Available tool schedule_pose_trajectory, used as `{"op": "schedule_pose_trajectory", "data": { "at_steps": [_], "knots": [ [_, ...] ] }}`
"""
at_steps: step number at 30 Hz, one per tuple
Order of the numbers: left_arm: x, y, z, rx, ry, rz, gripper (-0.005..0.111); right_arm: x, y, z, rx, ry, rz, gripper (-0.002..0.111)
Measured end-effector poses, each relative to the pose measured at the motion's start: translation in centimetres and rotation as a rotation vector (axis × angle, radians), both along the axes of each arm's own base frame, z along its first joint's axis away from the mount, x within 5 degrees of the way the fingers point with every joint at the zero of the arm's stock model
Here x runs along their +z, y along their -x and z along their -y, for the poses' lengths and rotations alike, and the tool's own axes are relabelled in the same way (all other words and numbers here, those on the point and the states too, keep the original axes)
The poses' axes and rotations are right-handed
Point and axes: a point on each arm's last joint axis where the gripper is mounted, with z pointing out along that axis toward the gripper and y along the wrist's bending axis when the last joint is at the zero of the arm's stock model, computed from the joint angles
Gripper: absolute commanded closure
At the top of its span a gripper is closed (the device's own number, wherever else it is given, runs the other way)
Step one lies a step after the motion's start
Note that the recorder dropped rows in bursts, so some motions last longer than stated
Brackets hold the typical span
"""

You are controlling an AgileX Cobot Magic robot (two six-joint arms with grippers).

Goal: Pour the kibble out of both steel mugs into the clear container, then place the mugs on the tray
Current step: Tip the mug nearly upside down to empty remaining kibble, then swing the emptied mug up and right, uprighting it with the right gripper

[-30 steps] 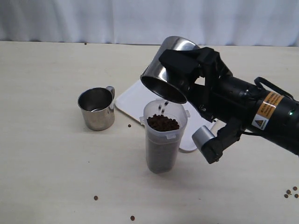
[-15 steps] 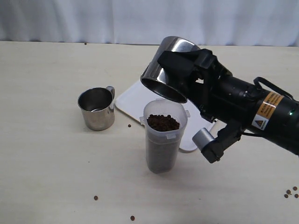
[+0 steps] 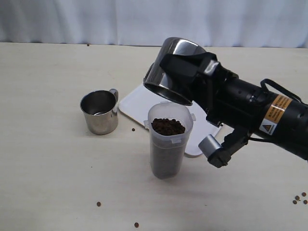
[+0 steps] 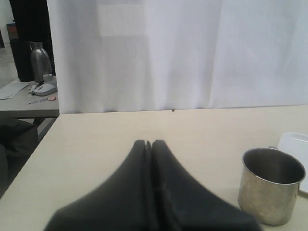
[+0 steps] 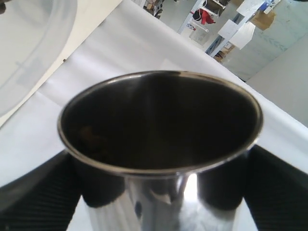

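We found the right gripper [image 3: 188,72] pinching the tilted mug [image 3: 174,52], its long axis slanted and its mouth aimed down-left over the clear container [image 3: 167,151] holding kibble [image 3: 167,126]. Only the right wrist view showed the mug's interior (dark). The left gripper [image 4: 148,144], fingers pressed together, hung near the upright second mug [image 4: 270,185] beside the tray [image 3: 139,103], with open table [image 3: 48,168] around.

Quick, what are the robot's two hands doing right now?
Left gripper: closed, holding nothing.
Right gripper: closed on the tilted steel mug.
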Motion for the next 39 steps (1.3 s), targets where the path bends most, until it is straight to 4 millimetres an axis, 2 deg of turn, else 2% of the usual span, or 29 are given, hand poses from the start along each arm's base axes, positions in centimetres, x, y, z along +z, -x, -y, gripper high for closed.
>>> {"op": "schedule_pose_trajectory", "data": {
  "at_steps": [7,30,35,37,39],
  "knots": [
    [0.00,0.00,0.00,0.000,0.000,0.000,0.107,0.03,0.02,-0.02,0.009,0.040,0.046,0.090],
    [0.00,0.00,0.00,0.000,0.000,0.000,0.107,0.55,0.11,-0.16,0.028,0.018,0.109,0.090],
    [0.00,0.00,0.00,0.000,0.000,0.000,0.107,0.31,-0.42,0.38,-0.061,-0.012,0.036,0.090],
    [0.00,0.00,0.00,0.000,0.000,0.000,0.107,-0.10,-0.52,0.55,-0.089,-0.023,-0.038,0.090],
    [0.00,0.00,0.00,0.000,0.000,0.000,0.107,-0.25,-0.54,0.60,-0.115,-0.135,-0.167,0.090]
  ]
}}
